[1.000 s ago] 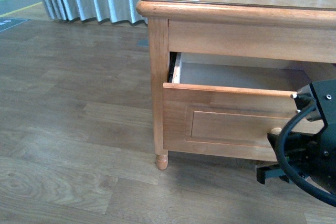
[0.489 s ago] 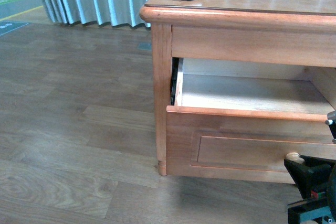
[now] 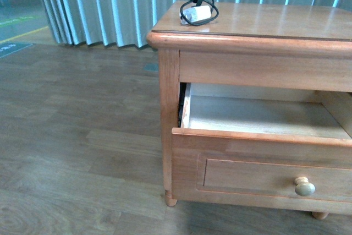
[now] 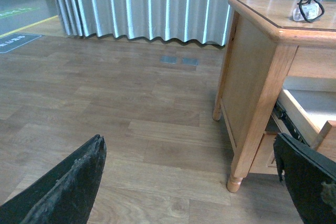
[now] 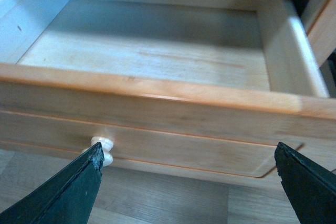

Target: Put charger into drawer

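The charger point(image 3: 197, 11), a small white block with a looped black cable, lies on the top of the wooden cabinet point(image 3: 275, 20) near its left front corner; it also shows in the left wrist view point(image 4: 308, 12). The drawer point(image 3: 258, 160) stands pulled out, its pale inside empty point(image 5: 152, 51), with a round pale knob point(image 3: 304, 187) on its front point(image 5: 102, 150). My right gripper point(image 5: 189, 182) is open, backed away from the drawer front, clear of the knob. My left gripper point(image 4: 189, 182) is open over the floor, left of the cabinet. Neither gripper shows in the front view.
Wood-look floor point(image 3: 77, 136) stretches left of the cabinet. Grey-blue curtains point(image 3: 110, 4) hang behind. The cabinet's turned front leg point(image 4: 235, 182) stands near my left gripper's right finger point(image 4: 310, 182).
The front view has risen and drawn back: the charger sits lower in frame now. My right arm, seen at the lower right by the knob before, has left that view. The drawer stays open.
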Tool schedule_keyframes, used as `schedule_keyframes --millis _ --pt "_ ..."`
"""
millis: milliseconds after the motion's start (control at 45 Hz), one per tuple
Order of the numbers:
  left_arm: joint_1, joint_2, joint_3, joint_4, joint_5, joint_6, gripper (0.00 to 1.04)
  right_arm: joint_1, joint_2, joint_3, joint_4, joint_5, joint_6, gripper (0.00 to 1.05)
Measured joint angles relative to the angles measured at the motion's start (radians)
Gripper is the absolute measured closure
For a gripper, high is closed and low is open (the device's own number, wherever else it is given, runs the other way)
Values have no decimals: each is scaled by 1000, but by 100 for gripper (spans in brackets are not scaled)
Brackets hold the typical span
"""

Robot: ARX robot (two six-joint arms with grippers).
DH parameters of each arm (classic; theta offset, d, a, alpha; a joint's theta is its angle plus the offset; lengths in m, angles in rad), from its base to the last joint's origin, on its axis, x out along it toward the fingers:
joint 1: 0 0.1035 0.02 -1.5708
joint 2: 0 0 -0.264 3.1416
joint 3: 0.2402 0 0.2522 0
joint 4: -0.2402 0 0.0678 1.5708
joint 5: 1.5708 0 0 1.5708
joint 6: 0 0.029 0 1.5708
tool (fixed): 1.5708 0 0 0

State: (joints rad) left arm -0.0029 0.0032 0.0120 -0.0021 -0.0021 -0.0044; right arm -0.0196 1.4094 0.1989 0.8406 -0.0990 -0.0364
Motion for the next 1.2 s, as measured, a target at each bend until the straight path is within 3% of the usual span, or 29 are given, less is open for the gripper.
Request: schedule_keyframes --millis 200,311,600,778,911,1200 --pt "0 0 0 0 0 0 6 -78 -217 36 -183 -45 0 8" --pt "0 0 0 0 0 0 6 -165 -353 55 -293 -96 3 8" --pt "0 0 0 0 0 0 6 -444 -635 85 -554 -395 22 8" --pt "0 0 0 0 0 0 6 -635 -744 67 -589 -594 61 8" --pt "0 0 0 0 0 0 6 -742 -759 11 -537 -687 91 8" --pt "0 0 0 0 0 0 6 -762 -775 -20 -475 -689 95 11"
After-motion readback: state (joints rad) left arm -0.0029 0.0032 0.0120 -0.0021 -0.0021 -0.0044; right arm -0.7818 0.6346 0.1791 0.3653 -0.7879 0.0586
